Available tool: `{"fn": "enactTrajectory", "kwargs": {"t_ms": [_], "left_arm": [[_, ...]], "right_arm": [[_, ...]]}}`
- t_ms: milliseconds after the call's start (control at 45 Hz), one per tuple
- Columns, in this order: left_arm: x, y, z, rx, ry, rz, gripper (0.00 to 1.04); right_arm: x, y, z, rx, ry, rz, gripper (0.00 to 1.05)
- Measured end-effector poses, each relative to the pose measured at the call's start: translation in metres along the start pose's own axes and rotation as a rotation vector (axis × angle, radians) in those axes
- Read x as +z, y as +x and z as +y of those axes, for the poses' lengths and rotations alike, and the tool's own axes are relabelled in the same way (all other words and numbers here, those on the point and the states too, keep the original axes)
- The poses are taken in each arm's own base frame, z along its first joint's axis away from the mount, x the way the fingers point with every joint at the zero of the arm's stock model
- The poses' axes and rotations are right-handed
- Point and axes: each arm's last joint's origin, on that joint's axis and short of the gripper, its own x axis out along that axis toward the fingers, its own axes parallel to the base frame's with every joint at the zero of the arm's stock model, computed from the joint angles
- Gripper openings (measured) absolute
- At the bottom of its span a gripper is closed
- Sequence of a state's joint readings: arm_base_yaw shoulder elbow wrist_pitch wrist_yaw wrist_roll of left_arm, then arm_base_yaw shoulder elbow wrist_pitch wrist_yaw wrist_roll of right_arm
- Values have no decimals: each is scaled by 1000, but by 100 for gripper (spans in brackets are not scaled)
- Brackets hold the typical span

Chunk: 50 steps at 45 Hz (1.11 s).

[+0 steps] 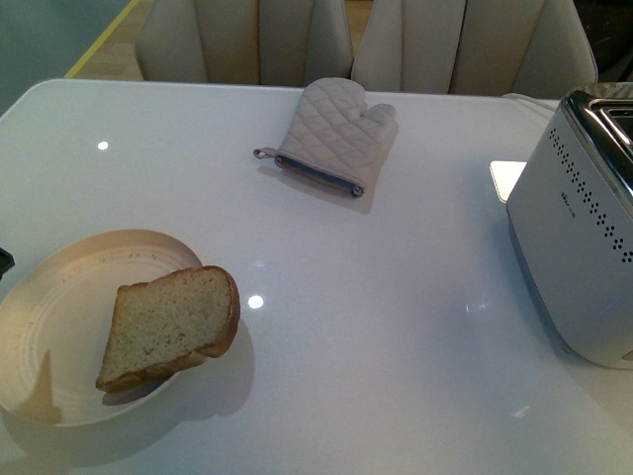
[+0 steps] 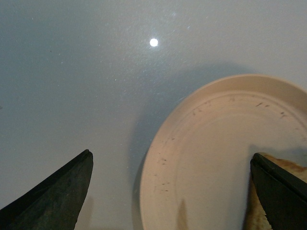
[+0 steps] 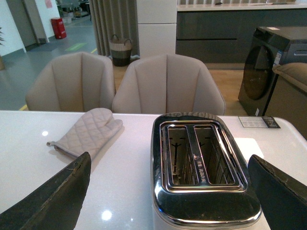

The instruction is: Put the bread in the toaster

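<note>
The bread, a thick tan slice with a golden crust, lies tilted on the right side of a cream plate at the front left of the white table. The silver-white toaster stands at the right edge; its chrome top with two empty slots shows in the right wrist view. My left gripper is open above the plate's rim, with a bit of the bread by one finger. My right gripper is open, above the toaster's near end. Only a tip of my left gripper shows in the front view.
A quilted grey oven mitt lies at the back middle of the table, also in the right wrist view. Beige chairs stand behind the table's far edge. A white card lies by the toaster.
</note>
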State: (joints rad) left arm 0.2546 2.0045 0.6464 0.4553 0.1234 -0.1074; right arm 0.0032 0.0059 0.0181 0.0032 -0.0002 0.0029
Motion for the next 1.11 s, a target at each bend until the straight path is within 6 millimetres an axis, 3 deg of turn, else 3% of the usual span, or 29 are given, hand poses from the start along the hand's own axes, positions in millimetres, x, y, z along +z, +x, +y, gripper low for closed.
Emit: {"fn": "enactTrajectory", "kwargs": {"t_ms": [444, 844, 1000, 1111], "left_arm": [[-29, 52, 10, 30, 45, 126, 96], [-44, 58, -18, -24, 122, 163, 22], [-48, 56, -32, -58, 129, 167, 6], [-52, 55, -44, -82, 127, 174, 4]], "right_arm": [[0, 0, 0, 0, 0, 0, 96], [0, 0, 0, 0, 0, 0, 96], [0, 0, 0, 0, 0, 0, 96], [0, 0, 0, 0, 0, 0, 96]]}}
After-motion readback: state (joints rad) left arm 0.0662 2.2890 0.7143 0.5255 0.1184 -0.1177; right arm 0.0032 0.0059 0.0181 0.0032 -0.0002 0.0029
